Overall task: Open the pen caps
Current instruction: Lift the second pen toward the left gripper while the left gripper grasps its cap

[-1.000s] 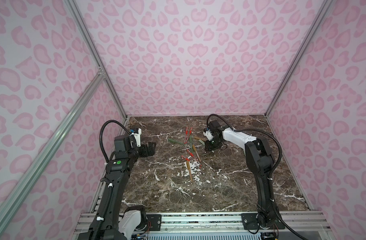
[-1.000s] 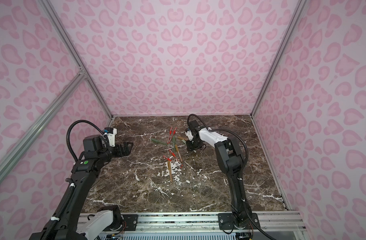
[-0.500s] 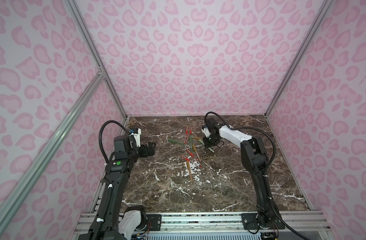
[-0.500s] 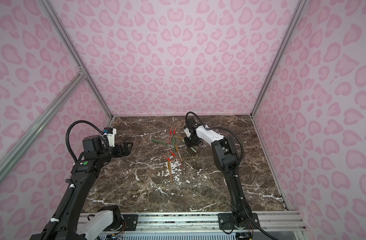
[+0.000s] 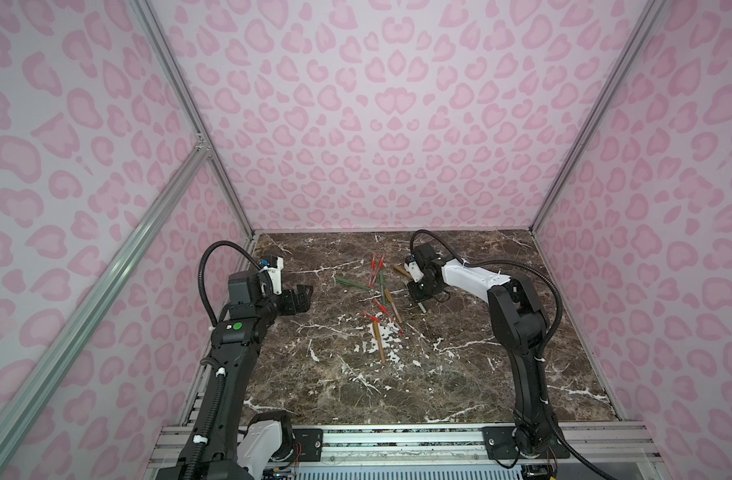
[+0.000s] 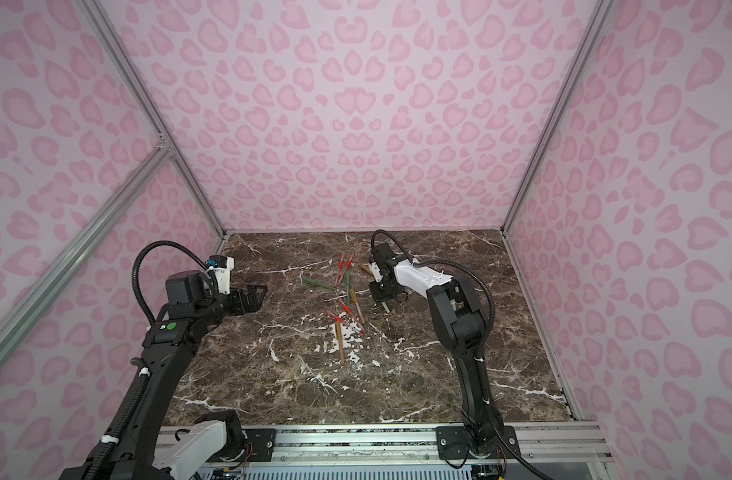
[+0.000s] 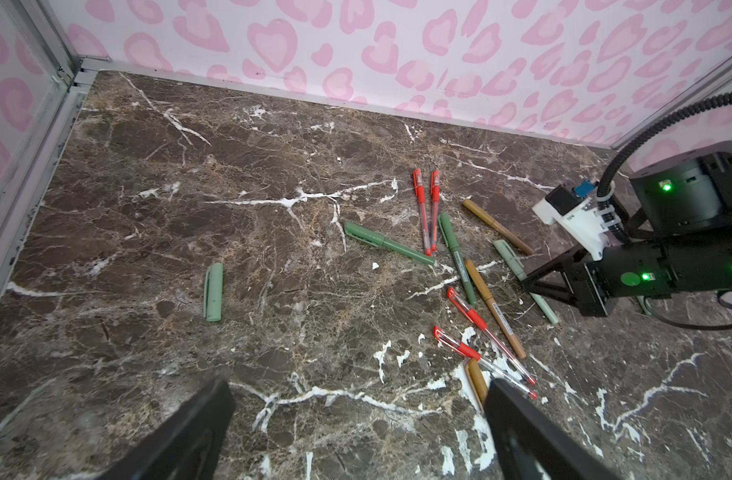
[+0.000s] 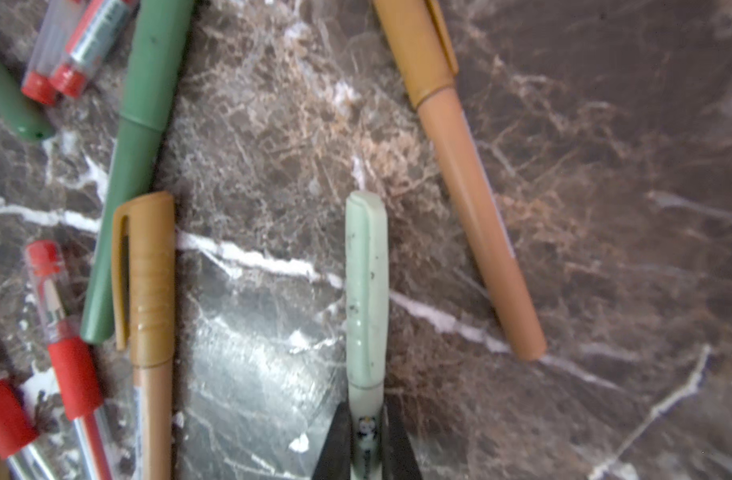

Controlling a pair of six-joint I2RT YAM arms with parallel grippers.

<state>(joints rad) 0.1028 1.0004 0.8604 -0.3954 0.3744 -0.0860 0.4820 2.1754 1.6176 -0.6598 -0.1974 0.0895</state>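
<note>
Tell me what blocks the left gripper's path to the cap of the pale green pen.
Nothing visible. The left gripper is open; only other pens, flat on the tabletop, lie before the cap. The right gripper pinches that pen's barrel.

Dark brown marble-pattern tabletop (image 5: 460,374) with white veins fills lower centre; pink heart-print wall panels (image 5: 377,104) above and at both sides; silver aluminium frame rails (image 5: 397,440) at bottom edge.

four red pens (image 7: 424,216); three tan pens (image 7: 495,311); two dark green pens (image 7: 391,248); one pale pen (image 7: 512,259); one loose cap (image 7: 214,297)
</note>
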